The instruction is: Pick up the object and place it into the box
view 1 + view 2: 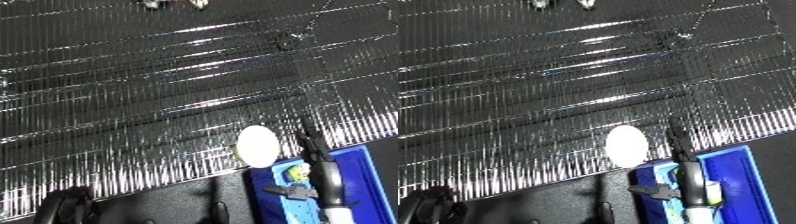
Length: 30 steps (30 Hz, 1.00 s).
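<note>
Right hand: your black fingers (pixel 313 150) reach over the blue bin (pixel 373 175); grip state unreadable.
Object: one white oval disc (pixel 258 145), just left of your hand, at the bin's edge.
Left hand: a dark shape (pixel 62 202) low left in both views; fingers unreadable.

The blue bin (pixel 364 175) sits at the lower right, its mouth partly taken up by the right robot hand (pixel 322 172), whose dark fingers reach up over the far rim. A white oval object (pixel 258 145) lies just beside the bin's upper left corner, narrowing the approach from that side. The wide ribbed reflective surface (pixel 160 85) beyond stretches open. The left robot hand (pixel 62 202) occupies the lower left corner.
</note>
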### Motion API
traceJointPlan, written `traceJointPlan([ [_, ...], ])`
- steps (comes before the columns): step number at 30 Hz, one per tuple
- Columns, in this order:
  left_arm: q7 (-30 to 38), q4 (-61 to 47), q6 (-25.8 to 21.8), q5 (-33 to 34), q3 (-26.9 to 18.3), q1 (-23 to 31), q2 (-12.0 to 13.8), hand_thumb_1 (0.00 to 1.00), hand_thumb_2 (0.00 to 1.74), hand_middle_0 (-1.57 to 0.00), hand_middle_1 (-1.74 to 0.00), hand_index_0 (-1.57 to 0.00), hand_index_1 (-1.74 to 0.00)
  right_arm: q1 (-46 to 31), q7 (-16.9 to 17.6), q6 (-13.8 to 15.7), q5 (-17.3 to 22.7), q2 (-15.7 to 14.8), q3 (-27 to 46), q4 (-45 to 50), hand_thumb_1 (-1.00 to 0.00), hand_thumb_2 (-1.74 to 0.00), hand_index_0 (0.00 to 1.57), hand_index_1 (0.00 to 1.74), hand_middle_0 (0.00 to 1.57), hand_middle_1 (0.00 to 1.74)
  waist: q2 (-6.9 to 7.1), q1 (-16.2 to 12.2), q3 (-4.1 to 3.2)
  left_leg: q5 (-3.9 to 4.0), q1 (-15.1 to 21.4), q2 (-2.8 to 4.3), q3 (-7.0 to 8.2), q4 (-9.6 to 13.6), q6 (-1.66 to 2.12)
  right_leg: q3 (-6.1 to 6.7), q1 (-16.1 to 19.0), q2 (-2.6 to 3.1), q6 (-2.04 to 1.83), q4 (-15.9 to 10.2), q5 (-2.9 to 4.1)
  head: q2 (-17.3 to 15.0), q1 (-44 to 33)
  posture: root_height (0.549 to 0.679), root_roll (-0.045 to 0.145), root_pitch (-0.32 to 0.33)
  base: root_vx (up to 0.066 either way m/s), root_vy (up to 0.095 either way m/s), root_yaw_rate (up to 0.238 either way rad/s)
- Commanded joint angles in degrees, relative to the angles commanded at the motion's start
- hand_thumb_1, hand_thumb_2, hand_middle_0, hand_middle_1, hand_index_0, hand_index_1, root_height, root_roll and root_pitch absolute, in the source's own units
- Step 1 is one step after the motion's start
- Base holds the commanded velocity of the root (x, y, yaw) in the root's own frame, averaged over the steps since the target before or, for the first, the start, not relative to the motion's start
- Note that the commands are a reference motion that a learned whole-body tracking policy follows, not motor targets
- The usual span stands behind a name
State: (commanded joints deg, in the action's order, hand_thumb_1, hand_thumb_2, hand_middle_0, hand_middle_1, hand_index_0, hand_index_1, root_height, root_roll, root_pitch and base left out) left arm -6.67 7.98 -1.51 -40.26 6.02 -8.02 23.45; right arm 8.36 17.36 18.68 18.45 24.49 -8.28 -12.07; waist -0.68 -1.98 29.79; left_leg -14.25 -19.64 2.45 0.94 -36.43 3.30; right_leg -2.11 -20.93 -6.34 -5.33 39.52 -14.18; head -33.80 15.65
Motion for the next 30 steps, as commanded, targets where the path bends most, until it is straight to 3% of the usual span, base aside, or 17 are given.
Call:
traceJointPlan([
  [15,0.5,-0.1,0.8,0.8,-0.1,-1.8,-0.4,1.00,1.74,-1.57,-1.74,-1.57,-1.74,3.7,-2.3,-1.4,0.7,0.2,-0.2,-1.1,0.00,0.00,0.00,0.00,0.00,0.00,-0.99,0.3,0.00,-2.90,-6.2,-0.69,-0.67,-6.9,-0.71,0.59,-6.2,-0.46,0.90,7.3,-2.39,-0.5,2.1,0.637,0.058,0.015,-0.020,-0.007,0.030],
  [30,1.1,0.6,2.0,1.1,0.2,-3.6,-0.4,1.00,1.74,-1.57,-1.74,-1.57,-1.74,8.4,-4.8,-3.3,1.6,-0.6,-0.5,-3.2,0.00,0.00,0.00,0.00,0.00,0.00,-1.39,1.2,0.00,-4.14,-7.8,-0.78,-0.98,-9.4,-0.85,0.08,-8.1,-1.29,1.06,10.0,-2.94,-2.0,3.9,0.631,0.058,0.017,0.006,-0.005,0.043],
])
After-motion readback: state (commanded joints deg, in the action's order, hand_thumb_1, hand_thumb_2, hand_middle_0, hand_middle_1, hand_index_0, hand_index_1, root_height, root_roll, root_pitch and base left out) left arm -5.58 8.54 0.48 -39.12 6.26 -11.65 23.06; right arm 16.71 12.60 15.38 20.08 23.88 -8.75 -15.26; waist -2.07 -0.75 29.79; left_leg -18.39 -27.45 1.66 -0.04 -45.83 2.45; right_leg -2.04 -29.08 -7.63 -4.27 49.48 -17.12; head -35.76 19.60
